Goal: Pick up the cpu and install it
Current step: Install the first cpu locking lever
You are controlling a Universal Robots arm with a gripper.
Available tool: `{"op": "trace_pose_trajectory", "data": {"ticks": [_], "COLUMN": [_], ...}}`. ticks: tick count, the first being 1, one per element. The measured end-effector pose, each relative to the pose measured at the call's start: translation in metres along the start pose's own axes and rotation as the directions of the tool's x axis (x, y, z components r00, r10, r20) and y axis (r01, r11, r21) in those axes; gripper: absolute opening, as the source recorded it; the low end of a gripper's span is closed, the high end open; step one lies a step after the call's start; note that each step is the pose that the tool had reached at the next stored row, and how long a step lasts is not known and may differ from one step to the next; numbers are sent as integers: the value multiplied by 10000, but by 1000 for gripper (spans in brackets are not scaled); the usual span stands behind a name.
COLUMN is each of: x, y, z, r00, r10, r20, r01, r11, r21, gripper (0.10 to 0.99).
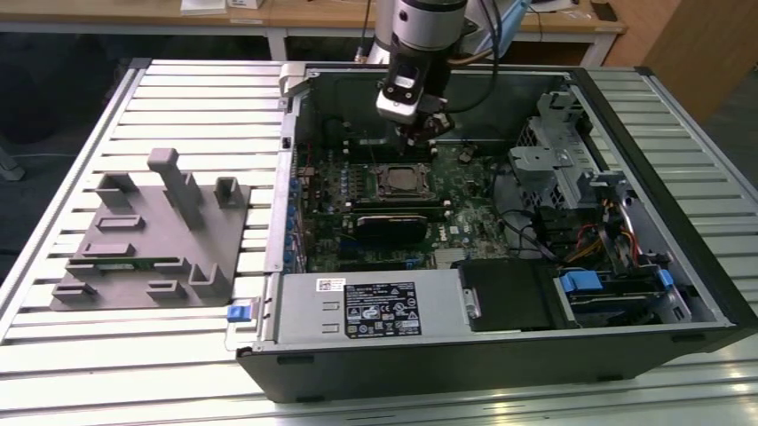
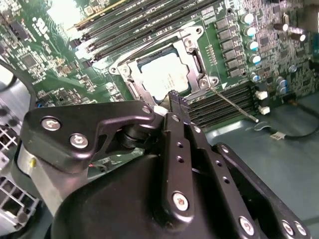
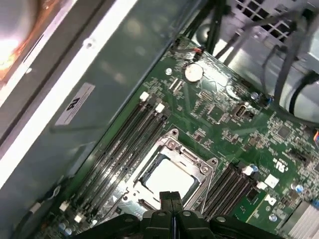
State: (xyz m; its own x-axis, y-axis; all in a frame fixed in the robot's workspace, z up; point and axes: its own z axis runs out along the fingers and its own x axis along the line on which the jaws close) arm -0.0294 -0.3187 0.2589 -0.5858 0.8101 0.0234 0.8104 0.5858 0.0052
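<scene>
The cpu [image 1: 400, 180] lies flat inside its metal socket frame on the green motherboard [image 1: 474, 213] of the open computer case. Its silvery top shows in both wrist views [image 2: 162, 74] [image 3: 170, 178]. My gripper [image 1: 423, 140] hangs just above the board at the socket's far side. Its two black fingers are pressed together and shut with nothing between them, and the tips [image 2: 177, 99] [image 3: 170, 198] hover over the socket's edge. A thin metal socket lever [image 2: 234, 105] sticks out beside the frame.
Black memory slots [image 3: 134, 137] flank the socket. A black heatsink block [image 1: 389, 226] sits in front of it, and the power supply [image 1: 379, 306] is at the case front. Drive cage and cables [image 1: 580, 195] fill the exterior view's right. A grey holder fixture [image 1: 154, 235] stands on the table at the left.
</scene>
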Motion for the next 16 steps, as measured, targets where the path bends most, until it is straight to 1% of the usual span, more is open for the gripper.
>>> {"op": "trace_pose_trajectory", "data": {"ticks": [4, 6, 8, 10, 12, 14, 16], "x": [2, 2, 2, 2, 2, 2, 2], "y": [-3, -3, -4, -3, -4, -4, -4], "z": [7, 11, 15, 20, 24, 29, 31], "r00": [9988, 9964, 9927, 9877, 9813, 9737, 9649], "r10": [-488, -849, -1206, -1562, -1926, -2277, -2626], "r20": [-3, -6, -8, -11, -14, -18, -22], "r01": [488, 849, 1206, 1562, 1926, 2278, 2626], "r11": [9988, 9964, 9927, 9877, 9813, 9737, 9649], "r21": [11, 19, 27, 34, 45, 53, 61], "gripper": [118, 118, 118, 118, 118, 118, 118]}}
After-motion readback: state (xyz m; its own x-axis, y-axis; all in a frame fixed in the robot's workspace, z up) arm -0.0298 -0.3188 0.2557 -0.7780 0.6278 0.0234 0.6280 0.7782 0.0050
